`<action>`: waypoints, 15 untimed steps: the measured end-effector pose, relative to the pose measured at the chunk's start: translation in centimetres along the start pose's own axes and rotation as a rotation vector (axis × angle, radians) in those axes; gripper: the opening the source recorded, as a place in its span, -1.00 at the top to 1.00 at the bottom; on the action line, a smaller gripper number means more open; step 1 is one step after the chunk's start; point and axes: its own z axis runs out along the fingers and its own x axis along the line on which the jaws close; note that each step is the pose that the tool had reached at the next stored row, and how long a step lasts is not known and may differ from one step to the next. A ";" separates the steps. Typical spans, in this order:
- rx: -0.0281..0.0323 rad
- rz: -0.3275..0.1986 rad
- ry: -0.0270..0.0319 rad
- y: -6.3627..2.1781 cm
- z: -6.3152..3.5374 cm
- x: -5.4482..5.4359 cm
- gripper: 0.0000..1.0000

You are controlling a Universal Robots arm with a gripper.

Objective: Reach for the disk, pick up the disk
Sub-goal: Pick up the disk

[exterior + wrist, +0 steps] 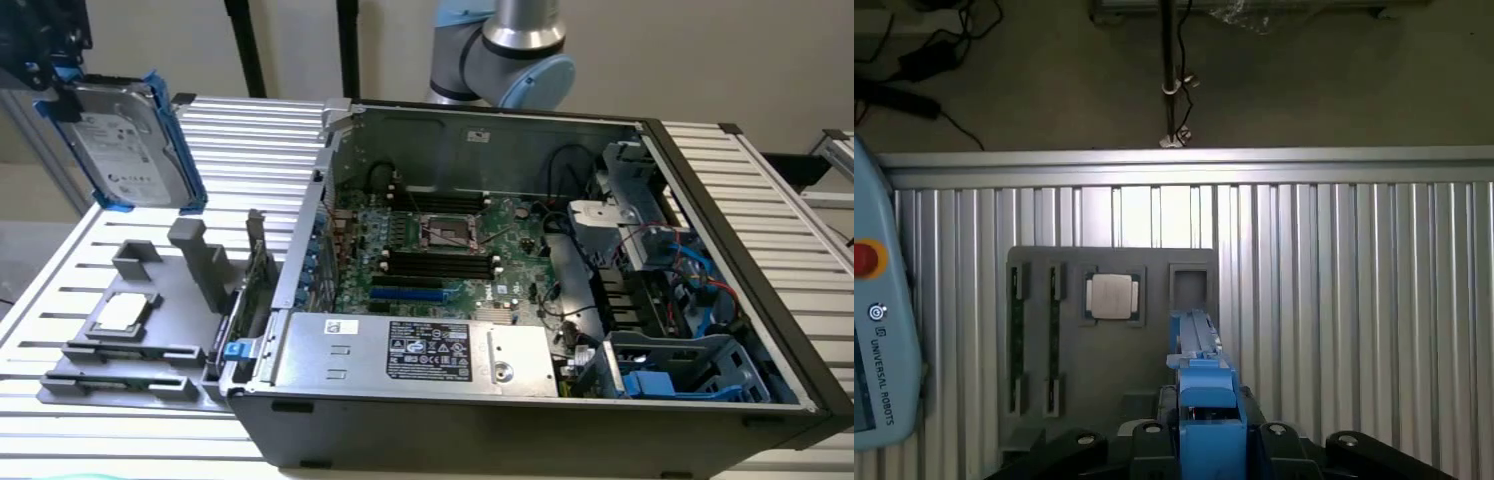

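Closest to the wrist camera, the black two-fingered pincer (1206, 432) is seen closed on the disk (1204, 385), a flat rectangular silver-grey metal hard drive with a white printed label, framed by blue plastic caddy rails. One blue rail is clamped edge-on between the fingers, and no gap can be made out on either side.

In the exterior view the disk (127, 150) is held upright in the air at the exterior view's left, with its label face turned outward. It is carried clear of the ribbed aluminium counter (254, 130) and above the grey plastic parts tray (134, 352), in which a small square silver chip (118, 313) is lying. The open black computer case (534, 440) stands on the exterior view's right of the tray, apart from the disk.

The disk is judged to be stiff and dense for its size, so no sag is expected, though its weight hangs below a grip taken at one edge. Its bare metal faces are likely to be slippery, while the plastic rails probably give a little and offer a better bite. The mechanism inside should be treated as sensitive to knocks. Hold is best taken across the narrow railed edges, not on the label face
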 end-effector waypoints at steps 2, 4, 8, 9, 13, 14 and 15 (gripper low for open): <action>-0.0002 -0.002 -0.0031 -0.60 -0.89 0.1 0.35; -0.0002 -0.003 -0.0075 -1.31 -1.70 0.1 0.35; -0.0006 -0.005 -0.0178 -2.94 -3.23 0.2 0.35; -0.0005 -0.005 -0.0204 -3.39 -3.58 0.3 0.35; -0.0007 -0.006 -0.0301 -5.20 -4.99 0.4 0.35; -0.0009 -0.006 -0.0322 -5.66 -5.35 0.5 0.35; -0.0009 -0.006 -0.0343 -6.12 -5.70 0.5 0.35</action>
